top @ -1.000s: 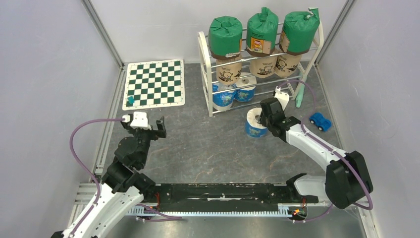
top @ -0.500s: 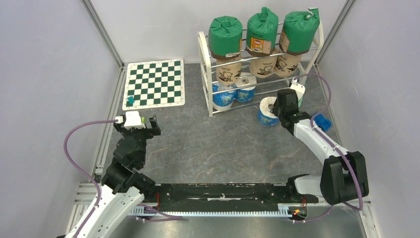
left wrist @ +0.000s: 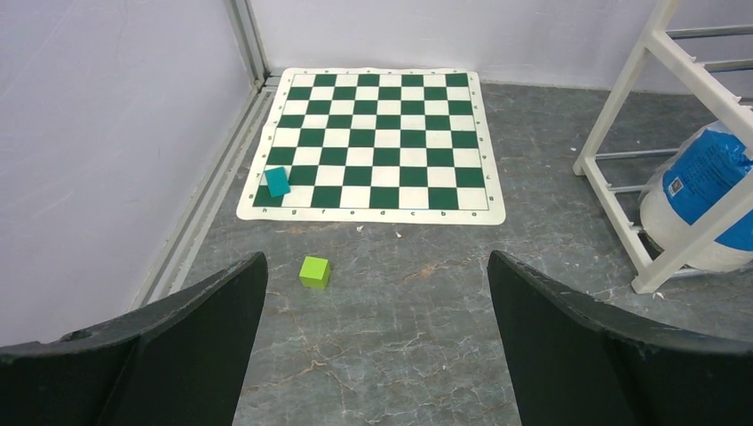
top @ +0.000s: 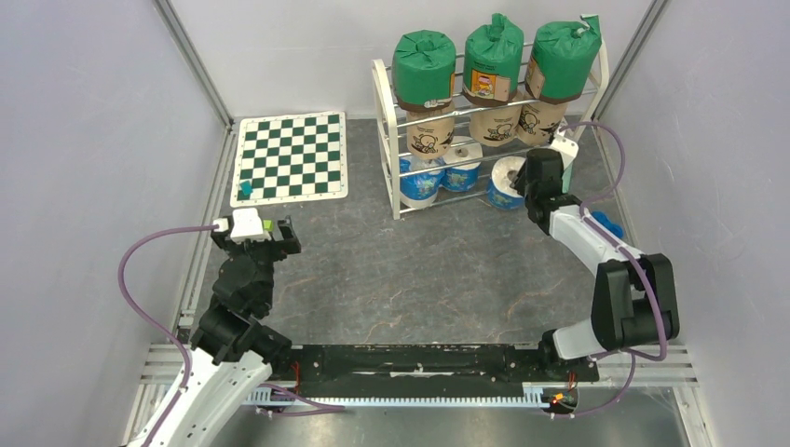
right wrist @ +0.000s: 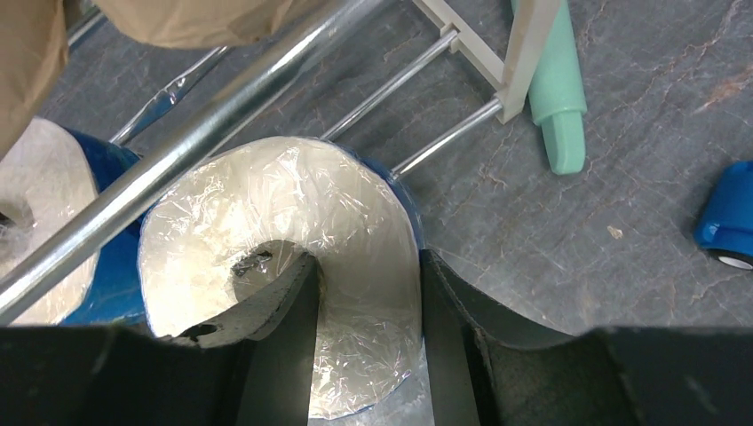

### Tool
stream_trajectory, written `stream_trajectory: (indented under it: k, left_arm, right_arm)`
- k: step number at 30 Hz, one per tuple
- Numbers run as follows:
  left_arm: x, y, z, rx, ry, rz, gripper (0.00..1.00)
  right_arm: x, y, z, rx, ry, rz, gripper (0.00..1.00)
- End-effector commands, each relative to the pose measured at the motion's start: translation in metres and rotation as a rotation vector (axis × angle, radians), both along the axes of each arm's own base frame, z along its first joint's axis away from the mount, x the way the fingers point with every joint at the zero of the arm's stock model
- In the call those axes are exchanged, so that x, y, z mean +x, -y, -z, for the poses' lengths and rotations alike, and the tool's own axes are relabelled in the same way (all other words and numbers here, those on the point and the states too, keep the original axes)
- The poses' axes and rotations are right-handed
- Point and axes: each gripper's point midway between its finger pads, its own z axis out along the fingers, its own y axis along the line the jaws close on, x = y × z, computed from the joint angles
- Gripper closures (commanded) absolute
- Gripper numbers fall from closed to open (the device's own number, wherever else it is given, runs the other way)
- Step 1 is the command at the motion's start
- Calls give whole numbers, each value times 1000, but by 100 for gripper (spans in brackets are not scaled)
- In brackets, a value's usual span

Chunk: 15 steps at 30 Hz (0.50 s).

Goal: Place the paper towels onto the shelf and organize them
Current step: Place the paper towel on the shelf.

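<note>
A second earlier the blue-wrapped roll [top: 506,182] stood on the table [top: 419,270] in front of the shelf [top: 383,121], gripped by the right fingers [right wrist: 284,355]. Since then the right arm has stretched forward and carried it in. It is now at the shelf's lowest level, just right of the two other blue rolls [top: 421,184] and below the three tan rolls [top: 494,123] and the three green rolls [top: 492,56]. The left arm has shifted a little to the left, and the left fingers [left wrist: 195,346] are spread wide above the table, facing the checkered mat [top: 291,156], with a small green cube [left wrist: 314,272] lying ahead of them. The right fingers are narrowed on the roll's wall: one reaches down into the core and the other presses the outside of the wrap. A chrome rod [right wrist: 222,115] crosses just above the roll's top end. Whether the roll rests on the shelf or hangs in the grip cannot be told. The blue toy car [top: 607,226] lies on the table beside the right arm.
</note>
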Motion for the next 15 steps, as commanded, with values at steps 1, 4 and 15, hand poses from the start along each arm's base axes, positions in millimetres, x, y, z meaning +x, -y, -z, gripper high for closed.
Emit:
stream_trajectory:
  k: [1,4,15]
  left_arm:
    - [1,2,-4,-51,24,4,0]
    - [1,1,-4,-52,23,1,0]
    - [3,3,-2,-58,17,13,0]
  right_arm:
    - [35,3,-54,20,206,15,97]
    - [40,5,-59,21,241,23,96]
    - [56,9,-55,10,303,37,93]
